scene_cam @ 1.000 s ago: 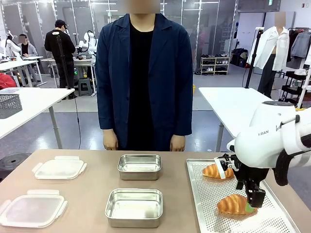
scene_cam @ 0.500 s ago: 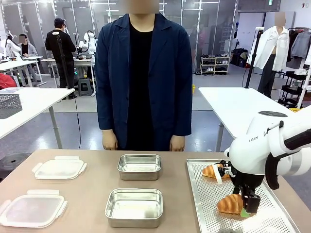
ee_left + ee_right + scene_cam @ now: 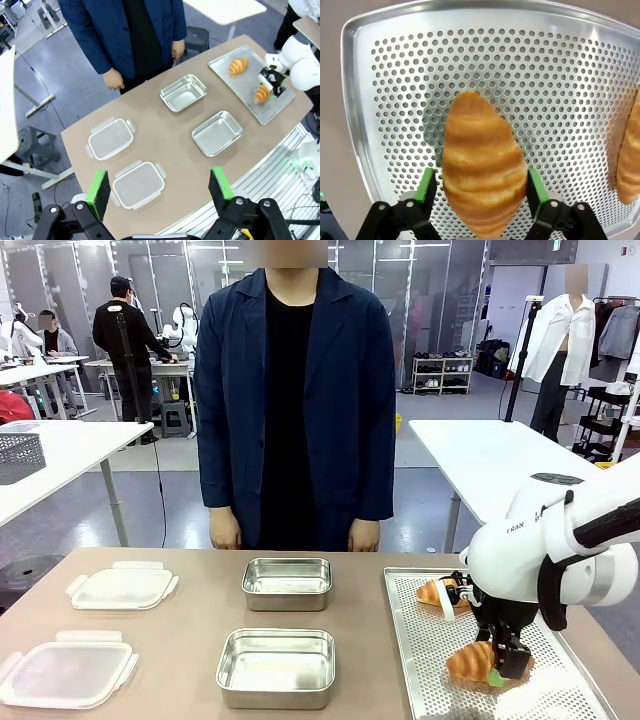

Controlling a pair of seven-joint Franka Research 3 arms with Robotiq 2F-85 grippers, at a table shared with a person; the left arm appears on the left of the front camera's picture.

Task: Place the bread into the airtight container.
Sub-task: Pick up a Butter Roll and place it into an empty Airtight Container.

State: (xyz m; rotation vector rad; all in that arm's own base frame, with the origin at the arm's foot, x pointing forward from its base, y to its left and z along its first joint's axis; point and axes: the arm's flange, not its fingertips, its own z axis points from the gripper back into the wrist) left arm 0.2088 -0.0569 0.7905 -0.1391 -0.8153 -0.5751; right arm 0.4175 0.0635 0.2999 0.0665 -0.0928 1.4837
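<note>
Right gripper (image 3: 482, 187): green pads spread wide, one just beside each flank of the near golden-brown croissant (image 3: 482, 165), which lies on the perforated metal tray (image 3: 560, 75). Far golden-brown croissant (image 3: 433, 591): same tray. Near rectangular steel container (image 3: 276, 668), far rectangular steel container (image 3: 287, 583): lidless, left of tray. Left gripper (image 3: 159, 185): wide, empty, high above the table.

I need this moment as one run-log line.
right gripper: open, straddling near croissant on tray | left gripper: open, above table | near container: empty
</note>
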